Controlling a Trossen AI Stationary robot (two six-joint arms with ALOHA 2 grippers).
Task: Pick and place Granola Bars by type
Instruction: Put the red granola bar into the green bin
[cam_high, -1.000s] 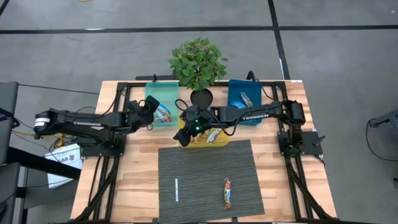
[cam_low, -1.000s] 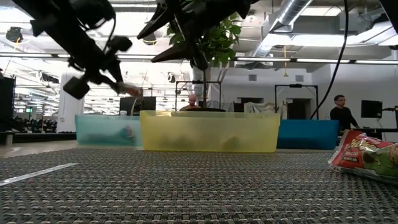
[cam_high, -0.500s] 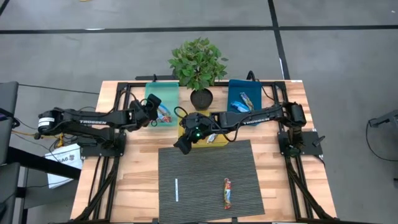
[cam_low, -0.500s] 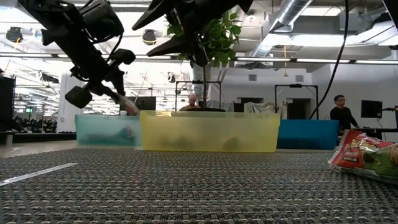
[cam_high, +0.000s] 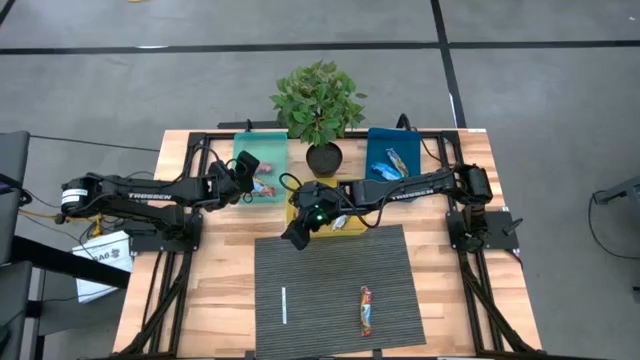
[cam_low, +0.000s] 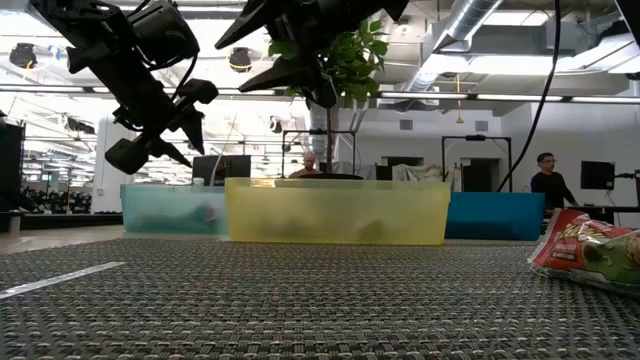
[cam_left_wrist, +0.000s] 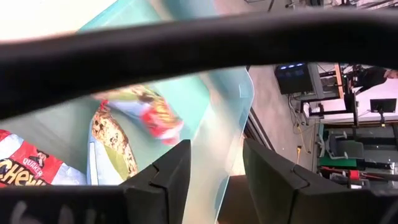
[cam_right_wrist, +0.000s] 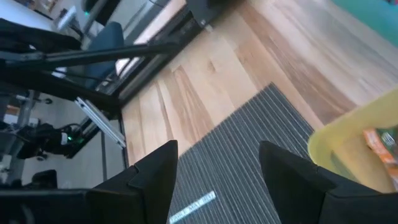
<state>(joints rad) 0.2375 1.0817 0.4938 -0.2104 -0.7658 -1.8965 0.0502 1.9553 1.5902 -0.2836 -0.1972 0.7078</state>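
Granola bars in shiny wrappers are being sorted by type, and most are already binned: red-orange and multicoloured bars (cam_left_wrist: 127, 127) are seen in the translucent teal plastic bin (cam_high: 258, 172), blue-wrapped bars (cam_high: 392, 160) in the deep blue plastic bin (cam_high: 395, 150), and orange-wrapped bars (cam_high: 344, 217) in the yellow translucent bin (cam_high: 338, 226) between them. One red-orange bar (cam_high: 366, 310) is left lying on the dark ribbed mat (cam_high: 335, 260), toward six o'clock, near a thin white stick (cam_high: 283, 305).

The left gripper (cam_high: 242, 180) is held over the teal bin, at ten o'clock from the mat. Its fingers (cam_left_wrist: 168, 177) are parted with nothing between them, so a drop into that bin is judged complete. The right gripper (cam_high: 296, 234) is poised at the mat's twelve o'clock edge, jaws spread and empty, probably so that the last bar can be reached.

From overhead, the bin contents are partly hidden by the arms. At table height, the last bar (cam_low: 590, 250) is shown close up at three o'clock, and the grippers are seen well above the bins. The wrist views confirm that the fingers are bare.
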